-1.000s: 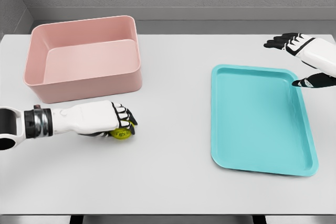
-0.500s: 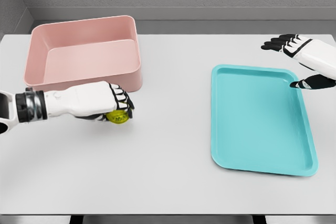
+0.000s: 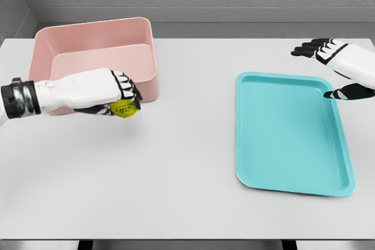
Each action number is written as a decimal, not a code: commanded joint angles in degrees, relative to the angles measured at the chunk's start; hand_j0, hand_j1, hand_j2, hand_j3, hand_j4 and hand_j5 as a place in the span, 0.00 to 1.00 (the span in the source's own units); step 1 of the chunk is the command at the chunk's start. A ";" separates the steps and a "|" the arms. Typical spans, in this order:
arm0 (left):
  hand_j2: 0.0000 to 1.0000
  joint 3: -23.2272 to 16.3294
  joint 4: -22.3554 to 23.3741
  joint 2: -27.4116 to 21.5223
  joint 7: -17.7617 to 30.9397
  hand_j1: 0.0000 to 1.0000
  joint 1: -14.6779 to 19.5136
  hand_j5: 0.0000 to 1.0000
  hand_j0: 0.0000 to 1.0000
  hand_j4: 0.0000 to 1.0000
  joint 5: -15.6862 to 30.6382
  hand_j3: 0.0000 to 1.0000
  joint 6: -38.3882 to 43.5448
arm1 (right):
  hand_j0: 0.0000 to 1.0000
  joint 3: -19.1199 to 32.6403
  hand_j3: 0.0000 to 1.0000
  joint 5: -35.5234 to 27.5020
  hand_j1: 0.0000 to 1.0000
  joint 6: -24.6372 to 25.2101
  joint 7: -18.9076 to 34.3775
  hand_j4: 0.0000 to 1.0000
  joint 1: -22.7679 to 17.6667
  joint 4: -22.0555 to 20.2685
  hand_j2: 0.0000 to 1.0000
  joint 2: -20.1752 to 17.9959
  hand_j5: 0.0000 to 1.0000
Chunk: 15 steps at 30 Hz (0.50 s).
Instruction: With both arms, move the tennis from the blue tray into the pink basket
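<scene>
One tennis ball, yellow-green, sits in the curled fingers of the left hand, which grips it from above in front of the near wall of the single pink basket; whether ball and wall touch cannot be told. The basket stands at about ten o'clock on the white counter, and the left arm comes in from nine o'clock, its white forearm lying across the basket's front face. One blue tray lies flat at about three o'clock, well apart from the basket, with nothing on it. The right hand hangs at about two o'clock, over the counter just beyond the tray's far right corner, its dark-tipped fingers spread and holding nothing; the thumb tip points toward the tray's right rim. So there are two hands, one ball, one basket and one tray in view, and the ball is outside both containers, held just off the basket's front side.
</scene>
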State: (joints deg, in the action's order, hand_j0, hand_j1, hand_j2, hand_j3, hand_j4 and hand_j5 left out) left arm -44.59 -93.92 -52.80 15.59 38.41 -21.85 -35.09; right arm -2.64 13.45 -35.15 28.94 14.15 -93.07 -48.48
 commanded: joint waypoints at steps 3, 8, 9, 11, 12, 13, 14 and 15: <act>0.59 0.82 1.29 0.06 -0.04 0.59 0.61 0.59 0.59 0.59 1.19 0.59 0.09 | 1.00 0.00 1.00 -0.35 1.00 0.15 -0.03 1.00 0.00 -0.62 1.00 -0.12 1.00; 0.59 0.82 4.27 0.59 -0.04 0.59 2.64 0.59 0.59 0.59 1.54 0.59 0.09 | 1.00 0.00 1.00 -0.35 1.00 0.15 -0.03 1.00 0.00 -0.62 1.00 -0.21 1.00; 0.59 0.82 5.15 0.68 -0.04 0.59 2.81 0.59 0.59 0.59 1.63 0.59 0.09 | 1.00 0.00 1.00 -0.35 1.00 0.15 -0.03 1.00 0.00 -0.62 1.00 -0.21 1.00; 0.59 0.82 6.82 1.38 -0.04 0.59 3.69 0.59 0.59 0.59 1.72 0.59 0.09 | 1.00 0.09 1.00 -0.35 1.00 0.15 -0.03 1.00 0.00 -0.62 1.00 -0.30 1.00; 0.59 0.82 7.61 2.00 -0.04 0.59 4.22 0.59 0.59 0.59 1.72 0.59 0.09 | 1.00 0.09 1.00 -0.35 1.00 0.15 -0.03 1.00 -0.09 -0.62 1.00 -0.30 1.00; 0.59 0.82 8.23 2.00 -0.04 0.59 4.65 0.59 0.59 0.59 1.72 0.59 0.09 | 1.00 0.09 1.00 -0.35 1.00 0.15 -0.03 1.00 -0.09 -0.62 1.00 -0.30 1.00; 0.59 0.82 8.84 2.35 -0.04 0.59 5.10 0.59 0.59 0.59 1.72 0.59 0.09 | 1.00 0.09 1.00 -0.35 1.00 0.15 -0.03 1.00 -0.26 -0.62 1.00 -0.30 1.00; 0.59 0.82 10.34 2.96 -0.04 0.59 5.89 0.59 0.59 0.59 2.24 0.59 0.09 | 1.00 0.09 1.00 -0.35 1.00 0.15 -0.03 1.00 -0.26 -0.62 1.00 -0.30 1.00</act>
State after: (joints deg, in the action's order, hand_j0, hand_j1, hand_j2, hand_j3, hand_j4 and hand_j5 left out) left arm -43.82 -85.38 -50.54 15.61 45.35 -20.29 -35.08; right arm -2.57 13.49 -35.15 28.95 13.89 -93.67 -48.70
